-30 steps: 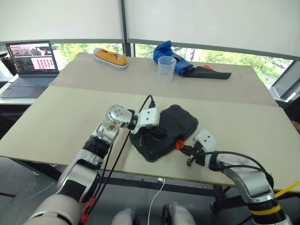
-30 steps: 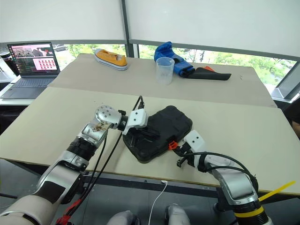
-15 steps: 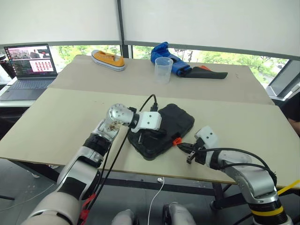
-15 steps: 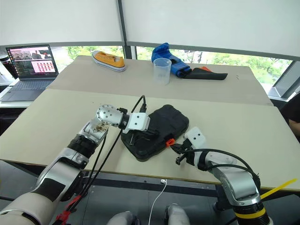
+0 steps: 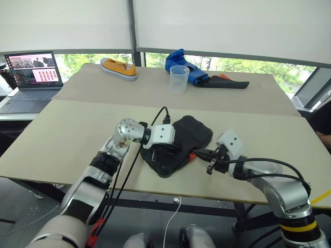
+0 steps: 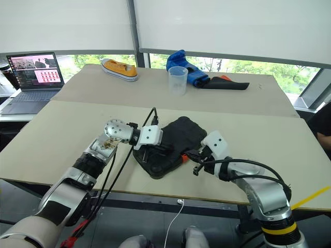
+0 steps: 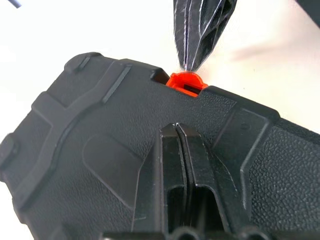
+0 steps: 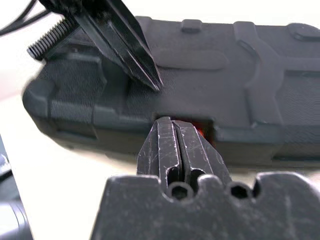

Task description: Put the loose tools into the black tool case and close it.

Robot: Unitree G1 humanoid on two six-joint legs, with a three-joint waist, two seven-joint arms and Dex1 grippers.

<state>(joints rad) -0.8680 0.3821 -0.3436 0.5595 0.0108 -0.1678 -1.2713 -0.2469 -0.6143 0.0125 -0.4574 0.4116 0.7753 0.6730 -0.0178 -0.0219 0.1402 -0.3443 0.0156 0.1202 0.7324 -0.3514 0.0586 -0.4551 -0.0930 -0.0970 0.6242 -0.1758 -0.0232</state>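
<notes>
The black tool case (image 5: 192,133) lies shut on the near table, tilted a little, its orange latch (image 7: 184,82) on the front edge. My left gripper (image 5: 172,150) is shut, its tips resting on the lid (image 7: 125,150) just behind the latch. From the right, my shut right gripper (image 5: 199,153) points at the case's front edge, with its tips (image 8: 165,123) against the latch. The loose tools are out of view.
On the far table stand a clear plastic cup (image 5: 179,79), an orange shoe (image 5: 119,67) and a blue cloth with a black sheath (image 5: 212,78). A laptop (image 5: 30,73) sits at the far left. The table's front edge runs just below the case.
My right gripper has risen from the tabletop beside the case to the level of the latch. The left gripper stays on the lid. The camera view shifted slightly.
</notes>
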